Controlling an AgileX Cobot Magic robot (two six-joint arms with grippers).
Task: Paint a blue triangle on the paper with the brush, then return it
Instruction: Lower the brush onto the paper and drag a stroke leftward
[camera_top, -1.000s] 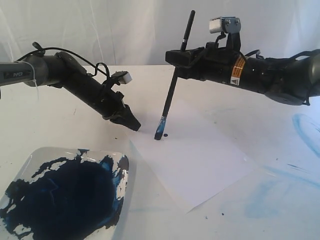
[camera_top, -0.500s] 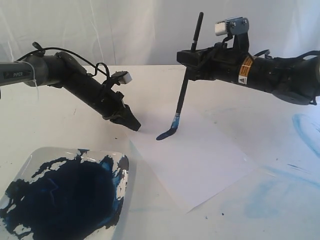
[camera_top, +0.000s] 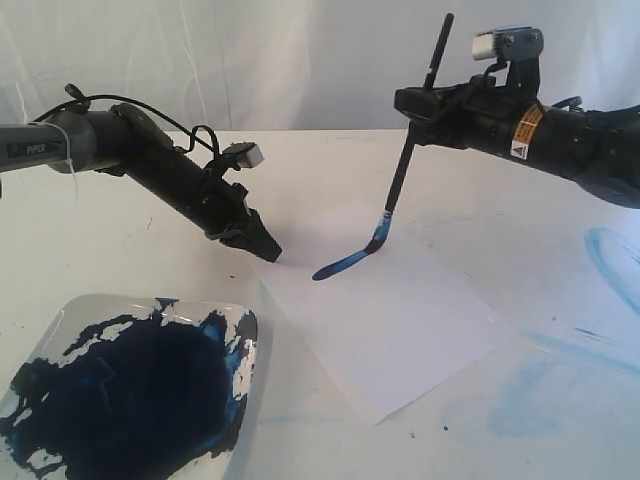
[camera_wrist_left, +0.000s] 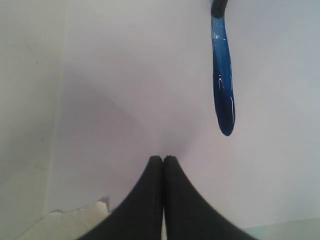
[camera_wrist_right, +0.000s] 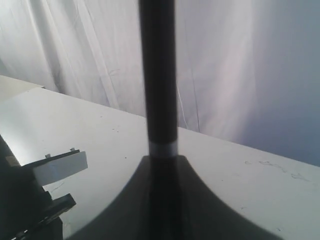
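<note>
1 table (camera_top: 120, 240), 1 paper (camera_top: 400, 320) mid-table, 1 paint tray (camera_top: 100, 300) just beside its left corner. 2 arms. Left gripper (camera_top: 268, 250) angled down at the paper's left corner, jaws pinched together, holding nothing. Right gripper (camera_top: 415, 105) clamped on 1 brush (camera_top: 400, 185), near-upright, bristles on the paper at the end of 1 blue stroke (camera_top: 340, 265). Paper's near and right parts bare.

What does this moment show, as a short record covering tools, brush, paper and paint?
Right tool: shut on the brush, handle near upright
Bristles: blue, pressed bent on the paper
Painted mark: one short blue stroke; no triangle yet
Left tool: shut, empty, tips down by the paper's edge
Paint tray: dark blue paint, beside the paper
Table: old pale blue smears
</note>
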